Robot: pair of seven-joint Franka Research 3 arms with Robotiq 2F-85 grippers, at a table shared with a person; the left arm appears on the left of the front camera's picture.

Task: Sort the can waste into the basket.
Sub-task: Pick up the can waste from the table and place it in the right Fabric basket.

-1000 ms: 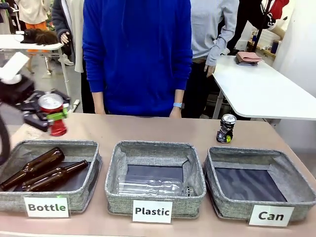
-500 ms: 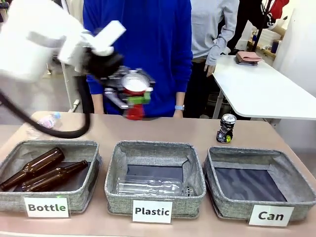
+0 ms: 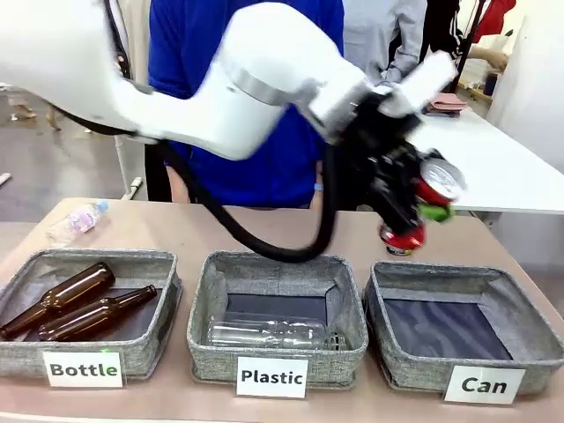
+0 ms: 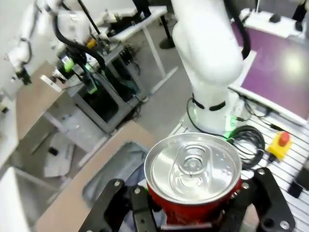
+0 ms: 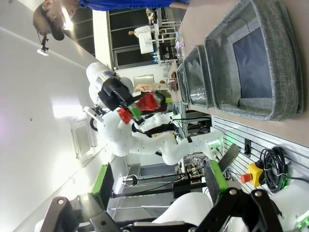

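The left gripper (image 3: 419,214) is clamped on the red can (image 3: 441,183), with a green pad on each side of the body. The can is held in the air and tilted, silver top toward the camera. It sits above the far left corner of the Can basket (image 3: 441,275) and touches nothing else.

The left wrist view looks straight down on the lid, seated between the two fingers, with the tab unopened. This detail is blurred in the front view.

The right wrist view shows the right gripper (image 5: 159,193) with its pads spread wide and nothing between them. Farther off, it shows the held can side-on.
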